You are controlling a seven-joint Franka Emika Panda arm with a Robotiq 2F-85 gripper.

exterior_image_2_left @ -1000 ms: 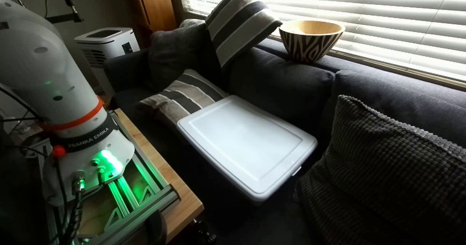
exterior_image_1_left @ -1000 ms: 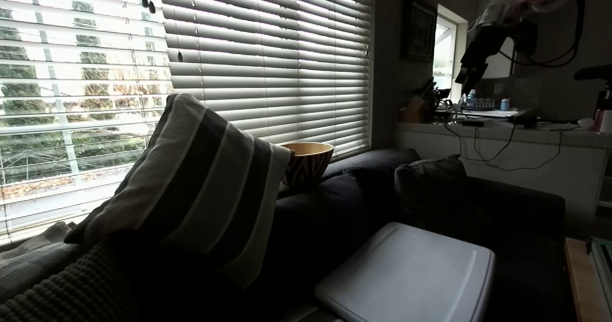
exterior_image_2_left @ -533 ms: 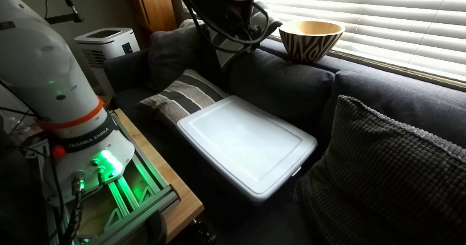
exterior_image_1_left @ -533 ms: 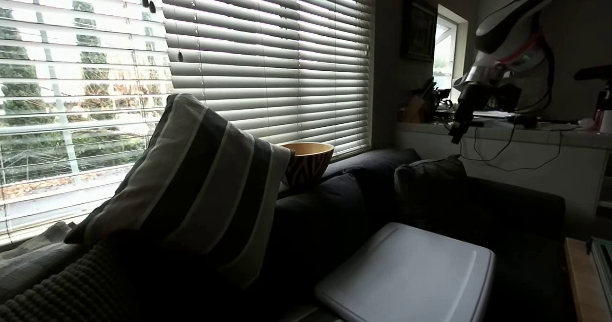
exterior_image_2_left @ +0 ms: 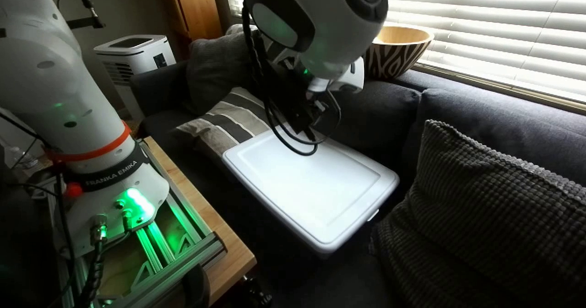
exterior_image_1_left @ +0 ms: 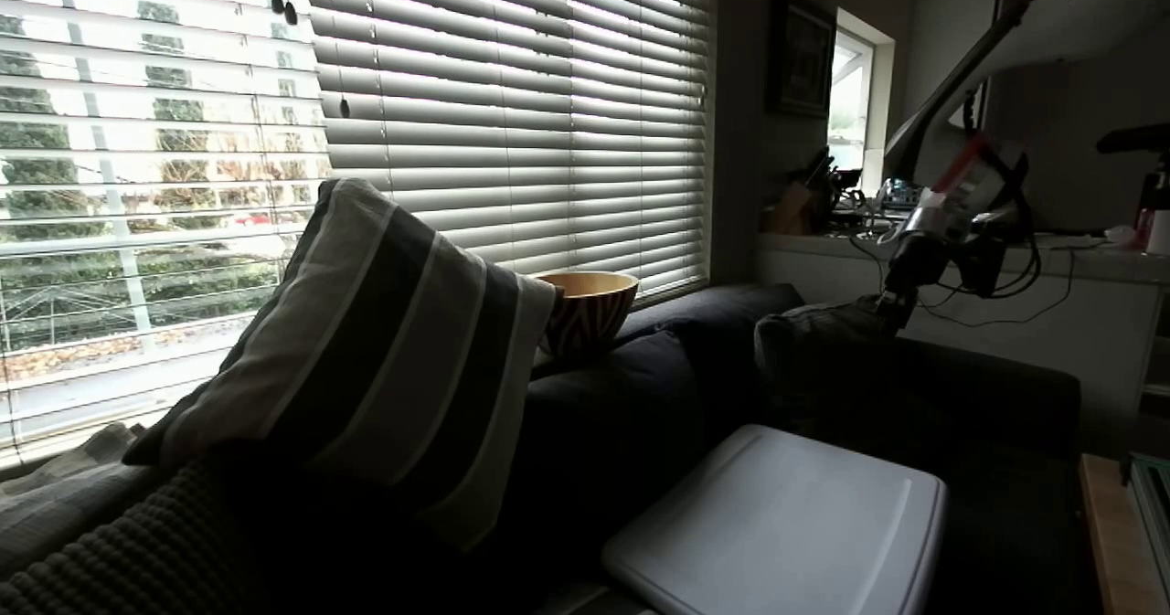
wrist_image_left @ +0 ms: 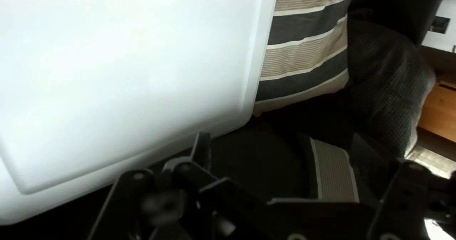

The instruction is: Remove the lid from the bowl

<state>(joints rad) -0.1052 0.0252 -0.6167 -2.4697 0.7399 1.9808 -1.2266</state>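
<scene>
I had just lowered my end effector [wrist_image_left: 284, 152], spread wide and holding nothing, toward the rectangular white plastic lid [wrist_image_left: 124, 72], which lay unlifted at the upper left of the wrist view, so gripping its border seemed next.

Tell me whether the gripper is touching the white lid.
Apart. In an exterior view the gripper hangs clear of the white lid, a dark gap showing plainly between them.
</scene>
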